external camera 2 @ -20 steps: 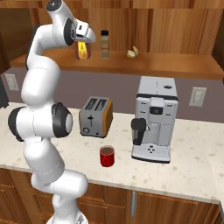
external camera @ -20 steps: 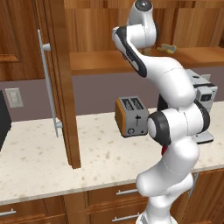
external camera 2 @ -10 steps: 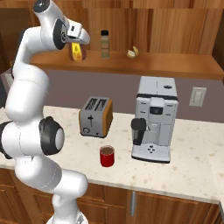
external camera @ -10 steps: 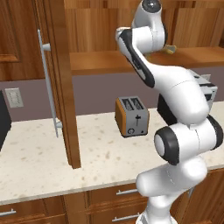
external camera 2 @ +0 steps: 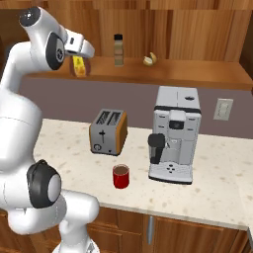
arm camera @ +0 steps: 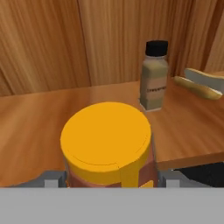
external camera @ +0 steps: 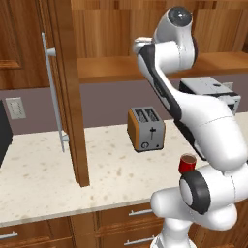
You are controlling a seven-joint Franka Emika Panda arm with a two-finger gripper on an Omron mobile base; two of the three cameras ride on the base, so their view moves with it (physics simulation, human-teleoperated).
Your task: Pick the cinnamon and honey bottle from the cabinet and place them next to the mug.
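The honey bottle (external camera 2: 79,66), amber with a yellow cap (arm camera: 106,136), hangs at the left end of the cabinet shelf (external camera 2: 188,72), near its front edge. My gripper (external camera 2: 81,58) is shut on it, one finger on each side of the bottle in the hand view. The cinnamon (external camera 2: 118,49), a slim tan bottle with a dark cap, stands upright farther back on the shelf (arm camera: 154,78), to the right of the held bottle. Down on the counter, the red mug (external camera 2: 120,176) sits in front of the toaster (external camera 2: 107,132).
The cabinet door (external camera: 65,92) stands open at the left, its long silver handle (external camera: 52,92) facing me. A silver coffee machine (external camera 2: 174,133) stands right of the mug. A pale yellowish object (external camera 2: 150,60) lies on the shelf right of the cinnamon.
My hand has carried the honey bottle back out from the shelf toward me and slightly down, away from the cinnamon. The arm's upper links have swung along with it.
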